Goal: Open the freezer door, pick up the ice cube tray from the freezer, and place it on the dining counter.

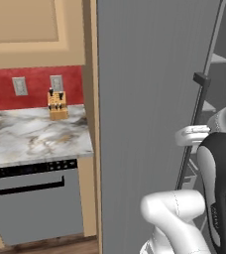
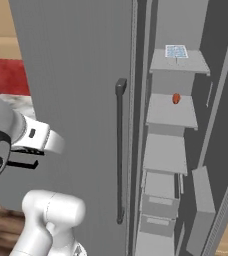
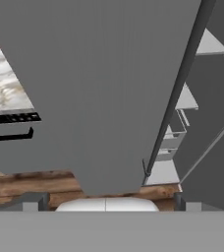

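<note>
Colours, going round: the tall matte grey freezer door panel (image 1: 144,109) is finished in faint vertical streaks, with a thin black vertical bar handle (image 2: 119,150) set on it. At upper right of the right base view, pale grey freezer shelves (image 2: 171,112) are seen, topped by a small white ice cube tray with pale blue cells (image 2: 176,51) and a tiny orange-red round item (image 2: 176,98). At left, a white-grey marble worktop with brown veins (image 1: 33,136) is backed by a red backsplash (image 1: 35,82). A tan wooden knife block (image 1: 57,106) and a grey dishwasher front with a black handle (image 1: 33,203) are there too.
</note>
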### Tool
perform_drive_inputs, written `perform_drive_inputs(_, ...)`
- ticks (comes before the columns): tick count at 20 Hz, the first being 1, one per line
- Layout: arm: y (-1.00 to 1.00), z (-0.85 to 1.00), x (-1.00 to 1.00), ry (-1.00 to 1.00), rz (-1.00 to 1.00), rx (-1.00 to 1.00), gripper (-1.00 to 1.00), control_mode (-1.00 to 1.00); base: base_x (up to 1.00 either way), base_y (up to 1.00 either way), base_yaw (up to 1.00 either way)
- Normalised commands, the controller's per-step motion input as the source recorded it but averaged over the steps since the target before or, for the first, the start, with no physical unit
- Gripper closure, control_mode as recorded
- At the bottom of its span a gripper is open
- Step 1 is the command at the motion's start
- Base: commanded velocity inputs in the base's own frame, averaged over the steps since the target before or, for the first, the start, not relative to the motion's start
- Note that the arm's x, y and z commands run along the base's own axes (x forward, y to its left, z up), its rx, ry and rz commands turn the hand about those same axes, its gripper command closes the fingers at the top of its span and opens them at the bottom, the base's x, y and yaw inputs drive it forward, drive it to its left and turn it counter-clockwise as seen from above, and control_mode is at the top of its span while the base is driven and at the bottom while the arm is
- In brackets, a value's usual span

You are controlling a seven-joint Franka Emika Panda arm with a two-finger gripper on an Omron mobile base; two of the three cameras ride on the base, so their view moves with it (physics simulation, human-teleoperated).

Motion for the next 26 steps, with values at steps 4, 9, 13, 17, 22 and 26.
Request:
perform_drive_inputs(4,0.00,0.00,0.00,0.00,0.00,0.00,-1.00,1.00,-0.08,-0.38,-0.08)
perform_drive_inputs(9,0.00,0.00,0.00,0.00,0.00,0.00,-1.00,1.00,-0.01,-0.33,-0.13)
perform_drive_inputs(13,0.00,0.00,0.00,0.00,0.00,0.00,-1.00,1.00,-0.03,-0.41,-0.23)
perform_drive_inputs(17,0.00,0.00,0.00,0.00,0.00,0.00,-1.00,1.00,0.00,-0.35,-0.27)
perform_drive_inputs(22,0.00,0.00,0.00,0.00,0.00,0.00,-1.00,1.00,0.00,-0.41,-0.25)
perform_drive_inputs(26,0.00,0.00,0.00,0.00,0.00,0.00,-1.00,1.00,0.00,-0.39,-0.26)
